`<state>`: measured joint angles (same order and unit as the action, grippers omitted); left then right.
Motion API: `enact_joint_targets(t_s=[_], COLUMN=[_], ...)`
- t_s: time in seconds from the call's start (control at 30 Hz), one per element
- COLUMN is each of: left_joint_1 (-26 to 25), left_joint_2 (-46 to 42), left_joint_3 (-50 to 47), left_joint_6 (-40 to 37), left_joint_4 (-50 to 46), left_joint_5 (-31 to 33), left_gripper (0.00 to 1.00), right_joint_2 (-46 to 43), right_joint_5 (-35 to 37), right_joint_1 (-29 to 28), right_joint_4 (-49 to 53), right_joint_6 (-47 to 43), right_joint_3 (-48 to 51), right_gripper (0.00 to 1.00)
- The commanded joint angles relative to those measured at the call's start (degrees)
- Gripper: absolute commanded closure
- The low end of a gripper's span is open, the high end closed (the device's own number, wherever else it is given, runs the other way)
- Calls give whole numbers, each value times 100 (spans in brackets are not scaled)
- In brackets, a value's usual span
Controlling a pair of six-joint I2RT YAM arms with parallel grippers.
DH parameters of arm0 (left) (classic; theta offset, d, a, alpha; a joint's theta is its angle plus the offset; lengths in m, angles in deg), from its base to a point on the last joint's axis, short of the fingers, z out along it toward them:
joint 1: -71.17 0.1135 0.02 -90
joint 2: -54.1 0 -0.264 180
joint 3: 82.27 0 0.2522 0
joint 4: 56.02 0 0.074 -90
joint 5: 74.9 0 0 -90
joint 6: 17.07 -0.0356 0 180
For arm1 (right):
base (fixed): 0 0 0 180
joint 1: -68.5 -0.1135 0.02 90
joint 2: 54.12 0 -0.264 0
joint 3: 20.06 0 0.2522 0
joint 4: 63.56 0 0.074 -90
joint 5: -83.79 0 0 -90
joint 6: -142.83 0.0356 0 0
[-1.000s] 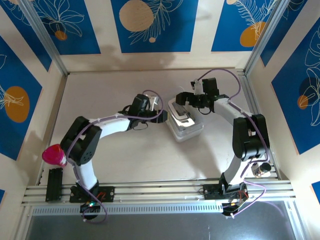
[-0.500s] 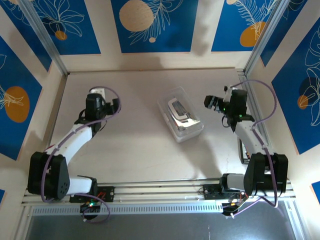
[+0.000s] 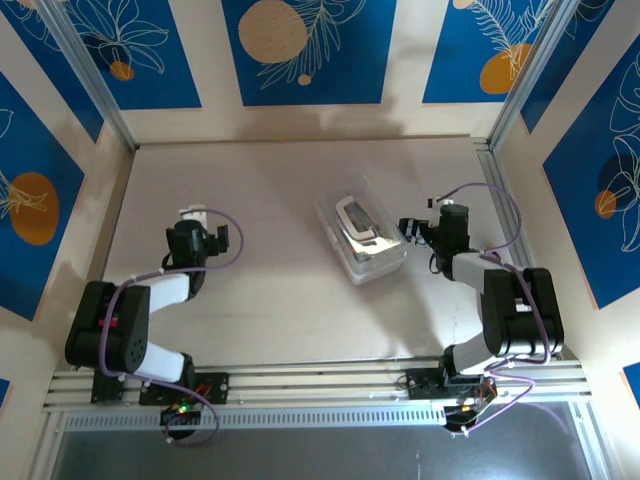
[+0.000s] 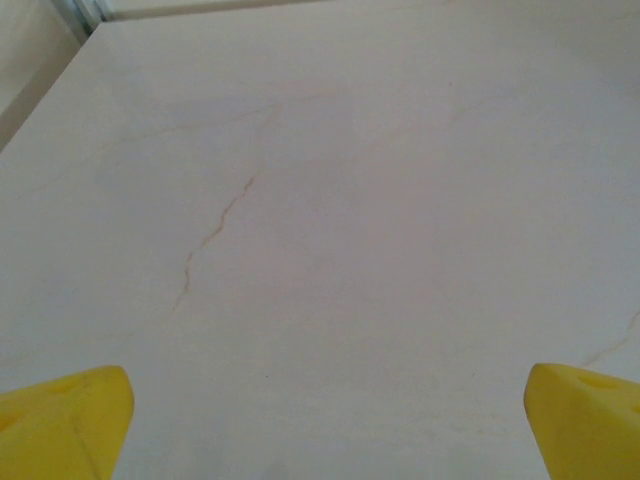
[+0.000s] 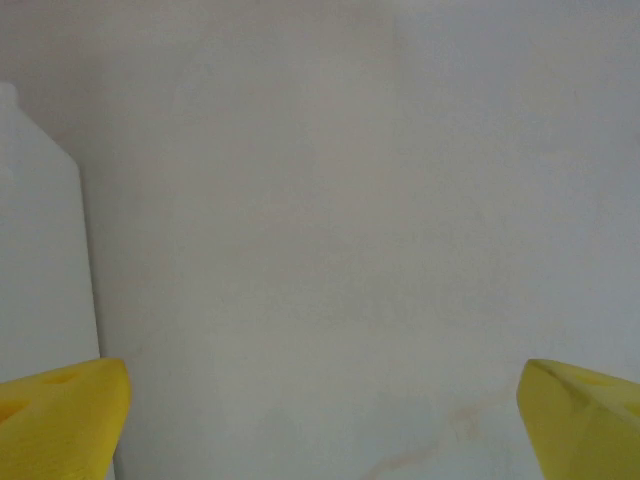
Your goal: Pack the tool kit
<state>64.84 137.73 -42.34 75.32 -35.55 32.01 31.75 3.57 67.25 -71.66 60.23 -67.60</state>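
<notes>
Your case [image 3: 375, 262] lies shut at the middle of the counter [image 3: 270, 180], white handle [image 3: 355, 218] on top. Its contents are too blurred to tell, so I judge the packing done or all but done. Your left pincer [image 4: 320, 425] is released, fingertips spread wide over bare counter well apart from the case, and your right pincer [image 5: 320, 425] is likewise released, just beside the case's right wall; the next move calls only for you to check the lid is latched and park both arms
</notes>
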Motion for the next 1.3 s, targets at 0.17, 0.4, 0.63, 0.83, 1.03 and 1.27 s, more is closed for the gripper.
enact_joint_targets(t_s=[0.17,0.4,0.63,0.83,1.03,1.27], left_joint_1=[140,140,124,123,123,123], left_joint_2=[426,586,606,601,601,599], left_joint_3=[-351,-583,-605,-609,-605,-605], left_joint_6=[-345,-297,-312,-310,-316,-319], left_joint_4=[1531,2130,2225,2234,2236,2227], left_joint_5=[-661,-444,-389,-396,-391,-398], left_gripper=[1,0,0,0,0,0], right_joint_2=[83,54,317,174,117,124], right_joint_5=[-695,-652,-156,-132,-262,-292], right_joint_1=[111,109,-23,31,69,73], right_joint_4=[-1071,-1252,-3398,-2684,-2420,-2476], right_joint_6=[-243,-221,-170,-124,-117,-140], right_joint_3=[222,344,1318,1081,1009,1018], right_gripper=[1,1,1,1,1,1])
